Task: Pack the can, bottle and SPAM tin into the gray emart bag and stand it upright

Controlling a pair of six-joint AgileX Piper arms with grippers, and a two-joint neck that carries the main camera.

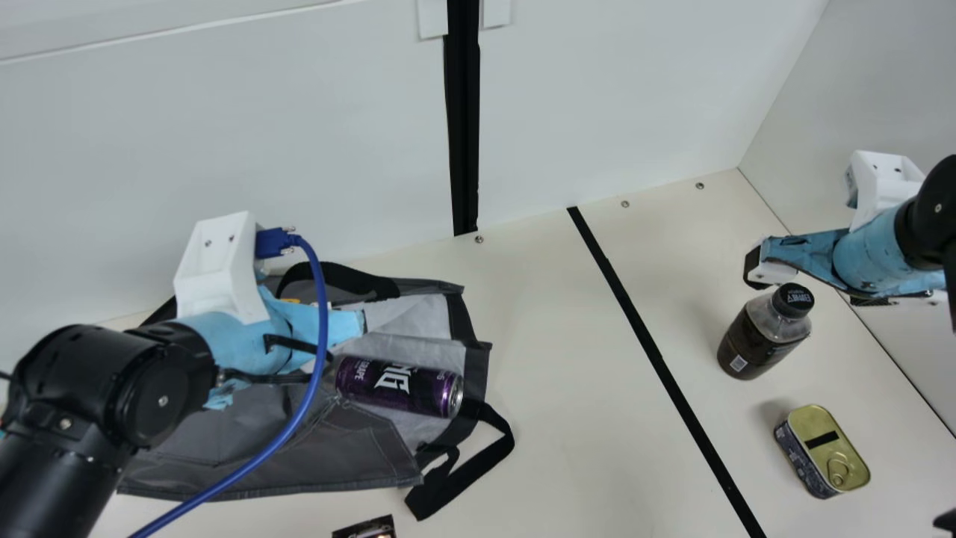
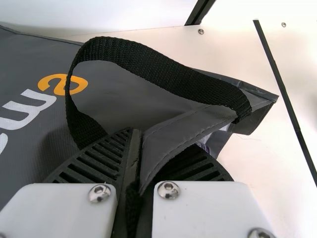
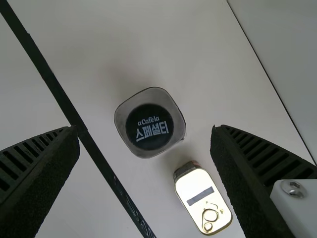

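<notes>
Left wrist view has my left gripper (image 2: 141,148) almost all the way closed, pinching the edge of the gray emart bag (image 1: 358,456). The bag lies on its side, close to the back wall (image 1: 314,127), with its mouth facing right. My blue cable (image 1: 278,447) hangs over it, so I think that arm should make only small moves

The can (image 1: 399,386) lies on its side on the pale lining, in the mouth. It may need a push deeper later. A loose strap (image 1: 478,478) sticks out by the mouth and could snag things

Next comes lots of bare table (image 1: 567,373), then the black stripe (image 1: 650,336). That is a good wide path for carrying things to the bag

Past the stripe, the bottle (image 1: 762,332) stands up. My right gripper (image 3: 144,128) is wide open above it, with nothing in it. I think getting the bottle is the job now: go down straight, close on it, lift, then go left into the mouth. The side wall (image 1: 859,90) is near, so I must not swing right. The SPAM tin (image 1: 825,450) sits near the bottle, lid up, and I must not bump it
</notes>
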